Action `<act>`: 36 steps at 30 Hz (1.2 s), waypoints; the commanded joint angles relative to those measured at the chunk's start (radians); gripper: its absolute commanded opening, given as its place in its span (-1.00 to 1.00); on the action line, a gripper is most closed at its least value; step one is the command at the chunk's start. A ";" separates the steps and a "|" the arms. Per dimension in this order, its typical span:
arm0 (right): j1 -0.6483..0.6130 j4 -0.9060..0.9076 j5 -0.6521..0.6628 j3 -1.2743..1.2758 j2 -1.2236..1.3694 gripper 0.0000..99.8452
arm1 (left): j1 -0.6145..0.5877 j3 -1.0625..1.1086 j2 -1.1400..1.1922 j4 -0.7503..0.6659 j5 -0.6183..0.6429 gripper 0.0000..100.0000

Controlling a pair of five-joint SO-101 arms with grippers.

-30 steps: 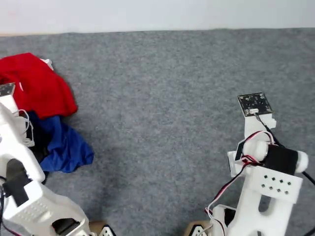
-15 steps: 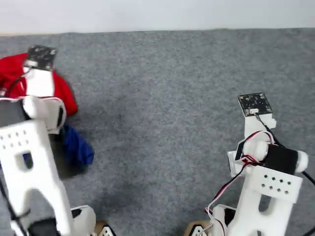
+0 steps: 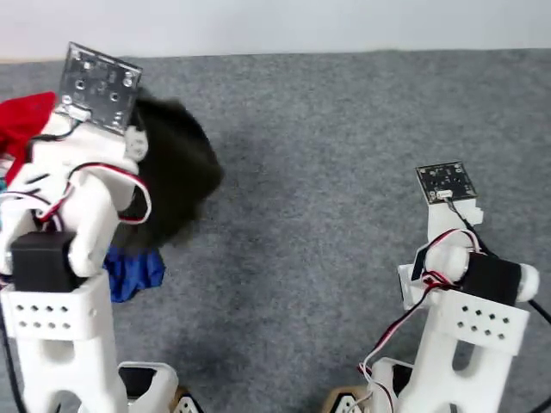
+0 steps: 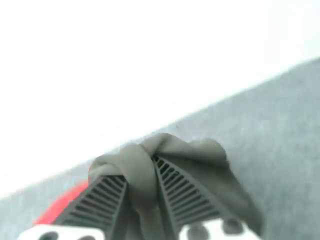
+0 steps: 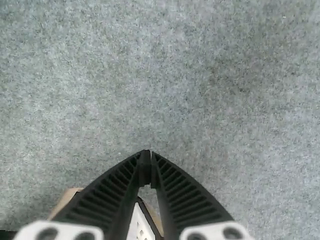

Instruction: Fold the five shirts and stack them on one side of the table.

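Left claw (image 4: pixel 142 172) clenched on a bunched fold of the dark grey shirt (image 3: pixel 176 181). The cloth hangs from it just beside the red shirt (image 3: pixel 19 120), on the side toward the bench (image 3: pixel 327 155) middle. Blue shirt (image 3: pixel 133 274) lies crumpled near the red shirt, on the side toward the arm bases. Right claw (image 5: pixel 146 161) clenched, tips touching, over the grey bench surface well apart from the red shirt.

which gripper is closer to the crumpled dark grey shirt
Left. The left gripper is shut on the crumpled dark grey shirt; the right gripper is well apart from it.
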 commanded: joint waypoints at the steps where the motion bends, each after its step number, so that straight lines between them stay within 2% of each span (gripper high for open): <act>1: 0.002 0.001 0.000 -0.009 0.005 -0.98 | 0.101 -0.019 -0.028 -0.109 0.002 -1.00; 12: 0.002 -0.002 0.000 0.086 0.005 -0.98 | 0.347 -0.174 0.210 -0.123 0.003 -1.00; 20: 0.002 -0.004 0.000 0.091 0.005 -0.98 | 0.422 -0.410 0.480 -0.106 0.003 -1.00; 23: 0.005 -0.004 0.000 0.091 0.005 -0.98 | 0.454 -0.521 0.566 -0.021 0.003 -1.00; 25: 0.005 -0.004 0.000 0.091 0.005 -0.98 | 0.463 -0.590 0.617 0.092 0.003 -1.00; 31: 0.005 -0.004 0.000 0.091 0.005 -0.98 | 0.425 -0.657 0.721 0.634 -0.003 -0.99; 34: 0.002 -0.005 0.000 0.091 0.005 -0.98 | 0.344 -0.579 0.695 0.643 -0.006 -0.99; 36: 0.002 -0.022 0.000 0.091 0.005 -0.98 | 0.310 -0.515 0.649 0.641 -0.064 -0.97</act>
